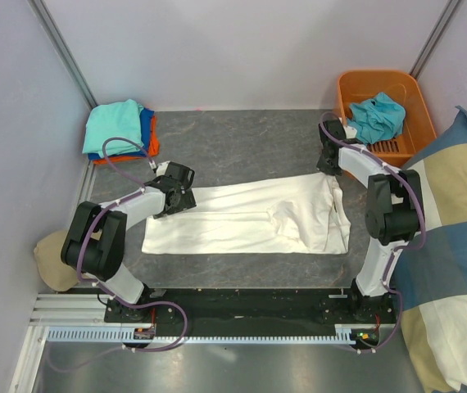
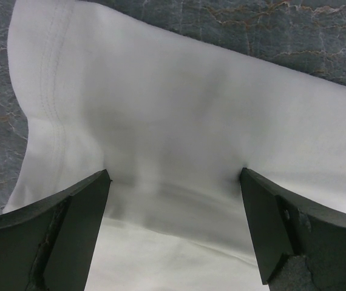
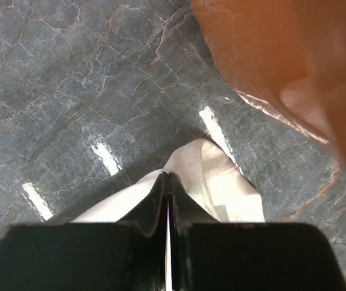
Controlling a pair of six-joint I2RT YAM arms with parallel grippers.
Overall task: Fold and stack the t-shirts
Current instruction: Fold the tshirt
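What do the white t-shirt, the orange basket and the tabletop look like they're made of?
Large white t-shirt: soft matte knit, likely cotton; it creases and shows a stitched hem. Orange basket: rigid moulded plastic, slotted wall. Tabletop: grey marble-patterned surface, glossy with light reflections; stone or laminate, cannot tell.

The orange basket point(image 3: 282, 60) wall rises just ahead-right of the right gripper point(image 3: 167, 182), pinched on the white t-shirt point(image 1: 242, 221) corner. To its left and ahead, bare table point(image 3: 70, 91) gives room. Ahead of the wide-spread left gripper point(image 2: 173, 182) lies flat shirt, then bare table.
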